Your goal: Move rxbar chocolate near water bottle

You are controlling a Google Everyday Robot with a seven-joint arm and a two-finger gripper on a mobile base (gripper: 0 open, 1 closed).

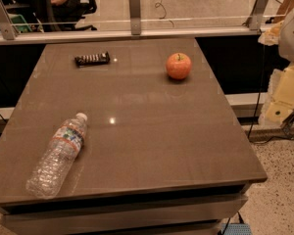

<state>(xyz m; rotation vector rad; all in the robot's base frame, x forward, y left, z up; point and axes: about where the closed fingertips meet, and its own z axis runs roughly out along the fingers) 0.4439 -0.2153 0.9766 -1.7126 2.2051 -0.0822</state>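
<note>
Brown and glossy, the desk (152, 131) fills most of our view. At its upper left we see the rxbar chocolate (92, 58), a small flat rectangular bar in a dark brown-black wrapper with pale lettering, lying flat near the far edge. The water bottle (59, 153), clear crinkled plastic with a white cap and a white label printed red and blue, lies on its side at the lower left, cap towards the top of the frame, well apart from the bar. A round orange-red apple (178, 65) stands right of centre, near the top. The pale cream gripper (283, 99) hangs at the right edge, off the desk; we cannot tell how its jaws stand.
</note>
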